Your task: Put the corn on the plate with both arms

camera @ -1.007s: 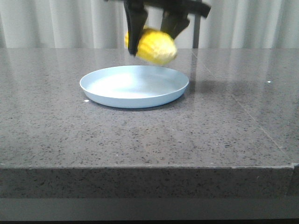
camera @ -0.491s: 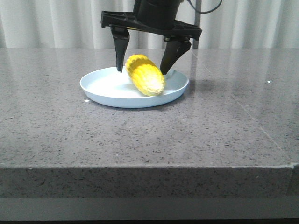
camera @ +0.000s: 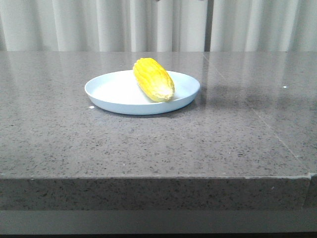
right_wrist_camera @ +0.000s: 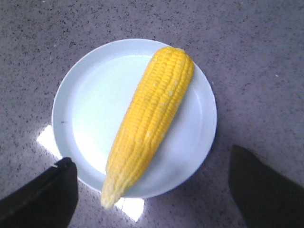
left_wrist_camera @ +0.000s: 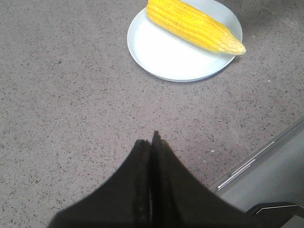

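The corn (right_wrist_camera: 152, 118) is seen lying on the plate (right_wrist_camera: 85, 95), its paler tip overhanging the rim. The right hand (right_wrist_camera: 152, 190) is spread wide, empty, above it. The left hand (left_wrist_camera: 151, 156) is closed, empty. The cob is judged stiff, bumpy, best gripped mid-length.

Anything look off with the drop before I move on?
One small thing: the corn lies across the plate off-centre, and its pale tip sticks out past the rim. Otherwise it rests steady, nothing spilled or damaged.
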Tool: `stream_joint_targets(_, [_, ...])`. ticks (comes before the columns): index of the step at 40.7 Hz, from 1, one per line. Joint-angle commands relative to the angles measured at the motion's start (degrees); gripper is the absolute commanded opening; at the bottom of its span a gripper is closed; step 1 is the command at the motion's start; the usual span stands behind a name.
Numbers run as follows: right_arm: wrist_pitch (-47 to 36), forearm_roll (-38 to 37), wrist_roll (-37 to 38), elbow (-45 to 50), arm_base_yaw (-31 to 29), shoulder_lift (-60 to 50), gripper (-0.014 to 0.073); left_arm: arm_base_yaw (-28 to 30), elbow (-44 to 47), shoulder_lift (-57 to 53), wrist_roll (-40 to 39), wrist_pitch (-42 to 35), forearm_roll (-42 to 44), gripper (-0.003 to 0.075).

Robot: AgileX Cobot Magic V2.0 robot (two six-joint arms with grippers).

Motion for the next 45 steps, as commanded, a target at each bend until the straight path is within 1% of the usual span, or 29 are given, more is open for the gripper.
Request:
stream_joint_targets(1, [-6.08, -1.97, -1.38, 5.78, -0.13, -9.48, 0.0661, -0.51, -1.56, 0.11, -0.66, -3.58, -0.18, -0.0020])
stream_joint_targets(5, [-8.65, -1.97, -1.66, 12.92, -0.13, -16.32, 0.0661, -0.51, -1.56, 0.11, -0.66, -3.58, -0.18, -0.0020])
stream_joint_targets(11, [-9.44, -1.97, -3.30, 21.66, -0.13, -25.73, 0.0661, -0.51, -1.56, 0.11, -0.66, -3.58, -0.18, -0.0020])
stream_joint_targets(24, [-10.85, -3.36, -3.57, 35.69, -0.13, -44.02, 0.0661, -0.51, -1.56, 0.11, -0.66, -3.58, -0.18, -0.0020])
stream_joint_targets(35, [-10.73, -3.31, -3.40, 41.47, -0.13, -54.61, 0.0661, -0.51, -1.56, 0.11, -0.66, -3.58, -0.18, -0.0020])
stream_joint_targets(45, [-10.68, -3.19, -1.90, 42.46, -0.13, -56.74, 0.0661, -0.51, -1.56, 0.11, -0.66, -4.07, -0.18, -0.0020])
